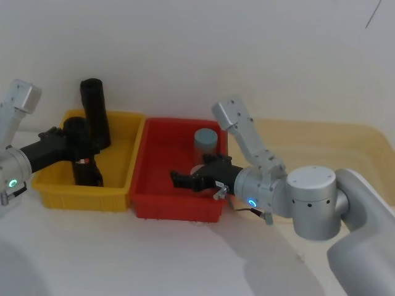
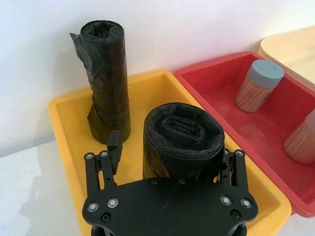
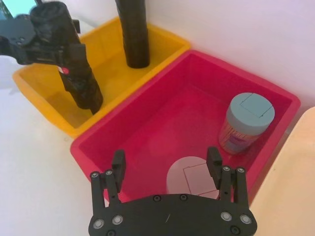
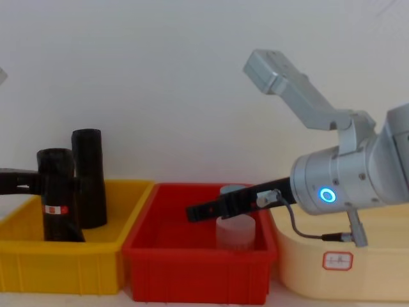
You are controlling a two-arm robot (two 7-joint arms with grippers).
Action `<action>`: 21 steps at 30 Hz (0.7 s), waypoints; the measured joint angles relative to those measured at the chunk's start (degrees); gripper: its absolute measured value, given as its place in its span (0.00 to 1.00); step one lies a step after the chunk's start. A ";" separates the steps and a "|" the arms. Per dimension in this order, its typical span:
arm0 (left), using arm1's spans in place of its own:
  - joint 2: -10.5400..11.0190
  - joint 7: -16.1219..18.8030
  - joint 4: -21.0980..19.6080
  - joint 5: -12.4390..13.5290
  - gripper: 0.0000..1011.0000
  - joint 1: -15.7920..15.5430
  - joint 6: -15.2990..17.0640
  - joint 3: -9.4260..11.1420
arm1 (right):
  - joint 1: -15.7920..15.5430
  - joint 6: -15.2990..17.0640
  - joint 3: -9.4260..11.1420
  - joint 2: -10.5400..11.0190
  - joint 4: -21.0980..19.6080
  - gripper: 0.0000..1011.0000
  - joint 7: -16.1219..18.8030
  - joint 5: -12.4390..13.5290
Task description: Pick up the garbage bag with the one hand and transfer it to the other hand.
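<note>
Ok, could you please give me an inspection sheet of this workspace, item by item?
Surface: white table carrying a yellow bin, a red bin and a cream tray.
Job's things: garbage bag with a red-and-white sticker, upright in the yellow bin.
Clutter: second black roll standing in the same bin; two lidded jars in the red bin.
Grippers: left gripper around the garbage bag's top end, a gap showing at one finger; right gripper open above one jar.
Cables: thin grey cable looping under the right wrist.
Surroundings: white wall; nothing else seen.
</note>
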 joint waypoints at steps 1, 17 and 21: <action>0.00 0.01 -0.01 0.00 0.99 0.01 0.01 0.00 | 0.51 0.00 -0.19 -0.11 0.83 0.99 0.27 -0.17; 0.00 0.07 -0.03 -0.01 0.99 0.04 0.02 0.01 | 3.77 0.52 -0.59 -0.32 5.71 0.99 2.27 -1.52; 0.00 0.07 -0.02 0.00 0.99 0.04 0.02 0.01 | 4.17 0.96 -0.54 -0.22 6.28 0.99 2.79 -1.66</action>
